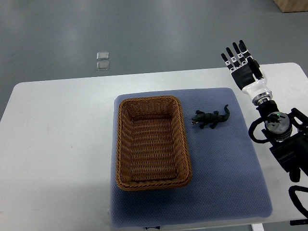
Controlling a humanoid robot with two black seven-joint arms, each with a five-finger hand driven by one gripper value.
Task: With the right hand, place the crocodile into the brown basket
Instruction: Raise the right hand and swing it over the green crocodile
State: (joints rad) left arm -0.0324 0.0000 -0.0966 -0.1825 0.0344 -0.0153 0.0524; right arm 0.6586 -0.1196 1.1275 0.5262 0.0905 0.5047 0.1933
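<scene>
Top view, table: a white rounded table (pixel 57 144) is carrying a blue-grey padded mat (pixel 226 183), likely laid there to keep the things from sliding.
Top view, basket: a brown rectangular wicker basket (pixel 119 144) is sitting on the mat's left half with its long side running 12 to 6 o'clock. It is showing nothing inside, and its open mouth is facing up, ready for a drop from above.
Top view, crocodile: a small dark green toy crocodile (pixel 210 118) is lying flat on the mat at 2 o'clock from the basket's centre, just beside its right rim but apart from it. Its head is pointing toward the basket at 9 o'clock and its tail is curling toward 1 o'clock.
Top view, right hand: the black-and-white robot right hand (pixel 245 73) is hovering at 1 o'clock from the crocodile, near the table's far edge, with the arm coming in from 4 o'clock.
Fingers: the fingers (pixel 233 55) are stretching out straight and slightly spread, gripping nothing; this is probably a ready pose before reaching.
Left hand: not showing.
Stage: the pick is not yet begun, and the crocodile is waiting outside the basket.
Floor: two small clear squares (pixel 102 61) are lying on the grey floor at 12 o'clock beyond the table.
</scene>
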